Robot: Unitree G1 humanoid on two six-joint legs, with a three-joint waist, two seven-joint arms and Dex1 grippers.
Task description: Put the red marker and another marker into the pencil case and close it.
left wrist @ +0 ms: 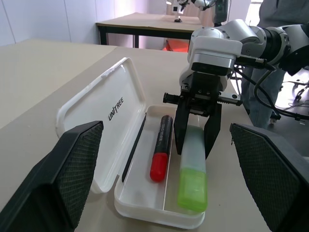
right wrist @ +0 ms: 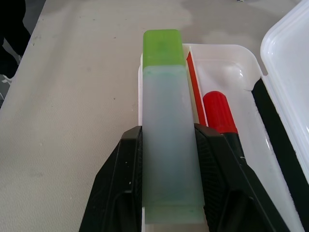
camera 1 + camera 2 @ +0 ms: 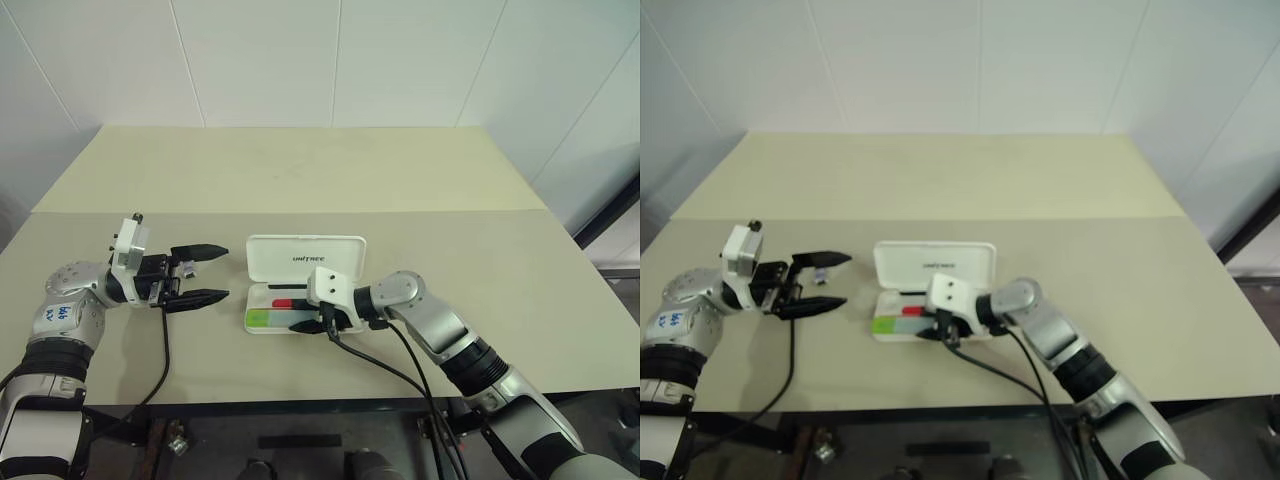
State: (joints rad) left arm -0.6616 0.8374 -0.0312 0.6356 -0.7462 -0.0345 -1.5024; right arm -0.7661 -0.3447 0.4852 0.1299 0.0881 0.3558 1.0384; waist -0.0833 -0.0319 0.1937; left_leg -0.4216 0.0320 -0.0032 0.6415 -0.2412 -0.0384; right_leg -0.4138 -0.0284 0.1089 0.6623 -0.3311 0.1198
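The open lid of the pencil case (image 1: pixel 104 113) has "UNITREE" printed on it in dark capitals. There's handwriting on the left arm's sticker (image 3: pixel 55 315), can't read it.

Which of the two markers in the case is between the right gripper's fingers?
The green-capped marker, short and pale-bodied, sits between the right gripper fingers. The red marker lies free beside it in the pencil case.

Robotics lab, beige worktable (image 3: pixel 300 180), white panel walls (image 3: pixel 330 60)
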